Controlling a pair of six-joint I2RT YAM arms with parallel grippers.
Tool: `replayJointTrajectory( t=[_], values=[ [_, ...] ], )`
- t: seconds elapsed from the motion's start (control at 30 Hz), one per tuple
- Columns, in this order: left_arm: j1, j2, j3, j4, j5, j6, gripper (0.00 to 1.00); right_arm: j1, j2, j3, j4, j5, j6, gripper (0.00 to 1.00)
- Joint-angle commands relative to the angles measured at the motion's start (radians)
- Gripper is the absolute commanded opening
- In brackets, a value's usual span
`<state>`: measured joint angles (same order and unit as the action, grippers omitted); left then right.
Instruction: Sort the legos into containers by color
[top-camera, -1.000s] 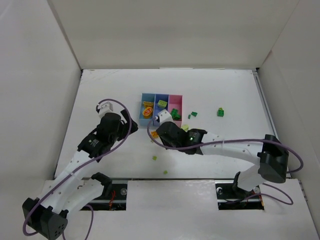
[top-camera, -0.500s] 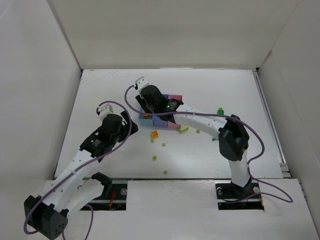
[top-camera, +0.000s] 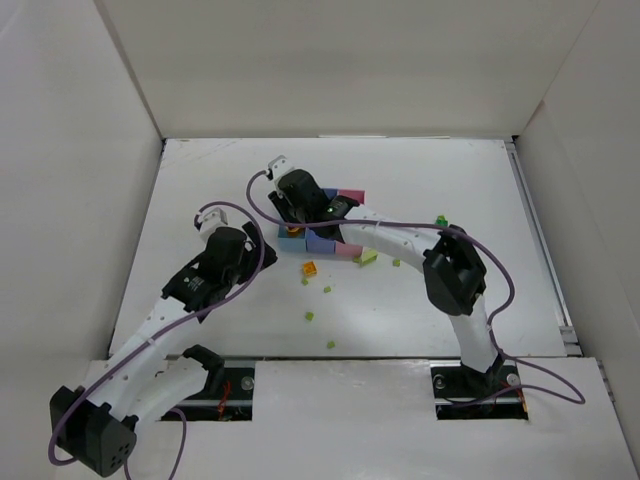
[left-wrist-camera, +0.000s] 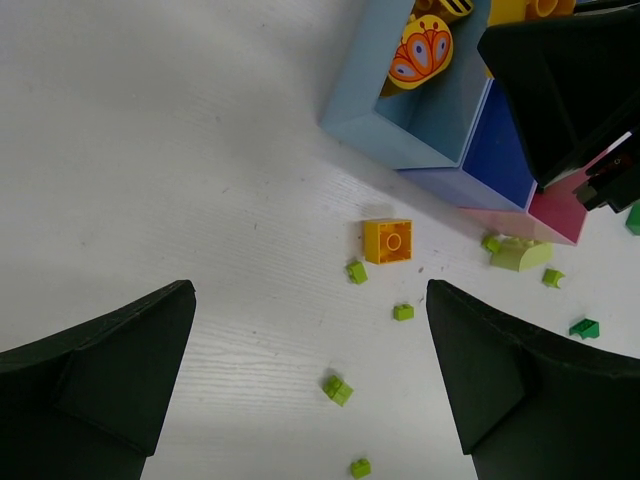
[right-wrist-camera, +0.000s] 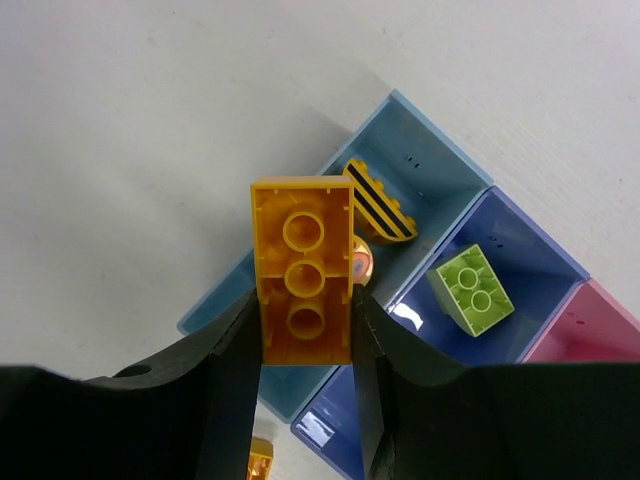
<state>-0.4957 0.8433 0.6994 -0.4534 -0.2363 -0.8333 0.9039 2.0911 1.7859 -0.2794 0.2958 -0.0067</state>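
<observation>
My right gripper (right-wrist-camera: 303, 325) is shut on a yellow-orange long brick (right-wrist-camera: 303, 265) and holds it above the light blue bin (right-wrist-camera: 430, 160). That bin holds a black-striped yellow piece (right-wrist-camera: 382, 207) and a round yellow-red piece (left-wrist-camera: 420, 50). A lime brick (right-wrist-camera: 470, 290) lies in the periwinkle bin (right-wrist-camera: 525, 250). The pink bin (right-wrist-camera: 600, 325) is beside it. In the top view the right gripper (top-camera: 293, 208) covers the tray's (top-camera: 350, 197) left end. My left gripper (left-wrist-camera: 310, 300) is open and empty over the table, near a small orange brick (left-wrist-camera: 388, 241) and small lime bricks (left-wrist-camera: 337, 389).
Loose pieces lie in front of the tray: a lime slope piece (left-wrist-camera: 520, 255), tiny lime bricks (top-camera: 326, 290) and a dark green piece (left-wrist-camera: 585, 327). Another dark green brick (top-camera: 441, 222) sits right of the tray. White walls enclose the table on three sides.
My right arm swung from over the table in front of the tray back to above the light blue bin, with the orange brick in its jaws. The left arm barely moved.
</observation>
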Motion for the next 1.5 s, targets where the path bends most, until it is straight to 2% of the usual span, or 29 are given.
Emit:
replayJointTrajectory(
  t=[0.0, 0.13, 0.2, 0.23, 0.33, 0.47, 0.7, 0.87, 0.93, 1.07, 1.3, 1.47],
  values=[
    [-0.003, 0.004, -0.001, 0.013, -0.015, -0.010, 1.00, -0.008, -0.031, -0.013, 0.037, -0.011, 0.028, 0.41],
    [-0.003, 0.013, 0.008, 0.013, -0.015, -0.010, 1.00, -0.008, -0.031, -0.022, 0.037, -0.021, 0.037, 0.45],
    [-0.003, 0.013, 0.008, 0.004, -0.015, -0.010, 1.00, -0.008, -0.042, -0.034, 0.028, -0.012, 0.037, 0.54],
    [-0.003, 0.013, 0.008, 0.004, -0.015, -0.010, 1.00, -0.008, -0.042, -0.043, 0.028, -0.012, 0.037, 0.64],
    [-0.003, 0.013, 0.008, 0.004, -0.015, -0.010, 1.00, -0.008, -0.062, -0.054, 0.028, -0.021, 0.037, 0.73],
    [-0.003, 0.022, 0.008, 0.027, 0.026, 0.026, 1.00, -0.008, -0.100, -0.075, 0.028, 0.000, 0.037, 0.74],
    [-0.040, 0.088, 0.008, 0.102, 0.094, 0.059, 0.98, -0.048, -0.305, -0.235, 0.039, 0.109, 0.091, 0.75],
    [-0.181, 0.220, 0.055, 0.136, 0.014, 0.049, 0.97, -0.089, -0.515, -0.397, 0.029, 0.129, 0.140, 0.76],
    [-0.222, 0.278, 0.086, 0.125, -0.060, 0.039, 0.97, -0.111, -0.569, -0.483, 0.020, 0.149, 0.149, 0.76],
    [-0.306, 0.463, 0.159, 0.091, -0.129, 0.014, 0.96, -0.138, -0.681, -0.601, -0.007, 0.149, 0.177, 0.76],
    [-0.328, 0.600, 0.161, 0.214, -0.152, 0.045, 0.94, -0.172, -0.821, -0.710, -0.040, 0.158, 0.221, 0.76],
    [-0.328, 0.640, 0.161, 0.284, -0.178, 0.054, 0.92, -0.172, -0.830, -0.711, -0.050, 0.178, 0.221, 0.76]
  ],
)
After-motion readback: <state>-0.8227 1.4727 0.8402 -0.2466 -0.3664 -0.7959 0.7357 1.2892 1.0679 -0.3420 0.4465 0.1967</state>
